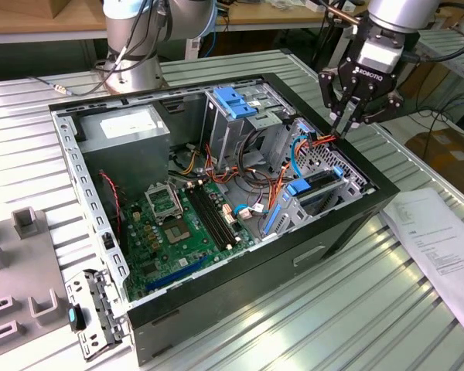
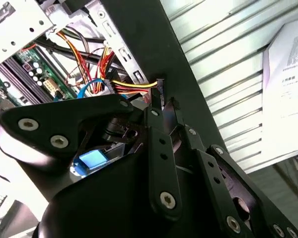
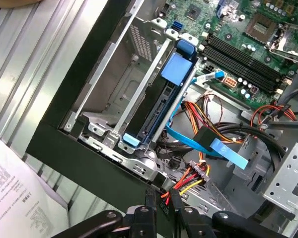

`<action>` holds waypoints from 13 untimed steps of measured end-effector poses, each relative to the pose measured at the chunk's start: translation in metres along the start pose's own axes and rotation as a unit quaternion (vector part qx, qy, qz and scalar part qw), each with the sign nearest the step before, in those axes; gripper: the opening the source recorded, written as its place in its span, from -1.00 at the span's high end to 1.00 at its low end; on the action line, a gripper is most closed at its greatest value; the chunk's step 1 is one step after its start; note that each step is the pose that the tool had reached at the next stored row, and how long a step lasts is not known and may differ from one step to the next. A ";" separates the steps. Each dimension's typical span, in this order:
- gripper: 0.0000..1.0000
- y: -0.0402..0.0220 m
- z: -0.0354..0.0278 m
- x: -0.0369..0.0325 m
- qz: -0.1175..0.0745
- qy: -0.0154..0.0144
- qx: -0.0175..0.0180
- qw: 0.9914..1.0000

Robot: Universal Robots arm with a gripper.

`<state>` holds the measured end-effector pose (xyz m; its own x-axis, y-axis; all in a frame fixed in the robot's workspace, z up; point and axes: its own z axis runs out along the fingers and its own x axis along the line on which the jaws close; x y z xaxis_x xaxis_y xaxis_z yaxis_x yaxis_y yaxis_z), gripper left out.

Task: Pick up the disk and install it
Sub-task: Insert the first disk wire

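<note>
The disk point(image 1: 319, 188), dark and edged by a blue carrier frame, stands on edge in the drive bay at the corner of the open computer case point(image 1: 240, 290) towards the exterior view's right. In the first wrist view the disk point(image 3: 159, 111) sits between the bay's metal rails. My gripper point(image 1: 343, 127) hangs above the case's rim beside that bay. Its fingers are part open around the black connector point(image 2: 160, 87) of a red and yellow cable point(image 3: 188, 181). In both wrist views the gripper point(image 2: 165, 99) point(image 3: 162, 196) is over the black rim.
A tall metal drive cage point(image 1: 236, 116) with a blue tab rises mid-case, beside the green motherboard point(image 1: 185, 224). A blue flat cable point(image 3: 223, 148) loops near the disk. Printed paper point(image 1: 441, 239) lies on the ribbed table; a perforated bracket point(image 1: 93, 317) lies at the near left.
</note>
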<state>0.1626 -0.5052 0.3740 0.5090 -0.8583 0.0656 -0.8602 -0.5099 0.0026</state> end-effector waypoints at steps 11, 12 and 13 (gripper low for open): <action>0.50 -0.0010 0.0026 0.0005 -0.096 0.001 0.006 0.995; 0.50 -0.0012 0.0026 0.0006 -0.103 0.001 0.007 0.995; 0.47 -0.0013 0.0027 0.0006 -0.113 0.001 0.007 0.994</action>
<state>0.1641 -0.5053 0.3713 0.6892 -0.7215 0.0670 -0.7232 -0.6906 0.0028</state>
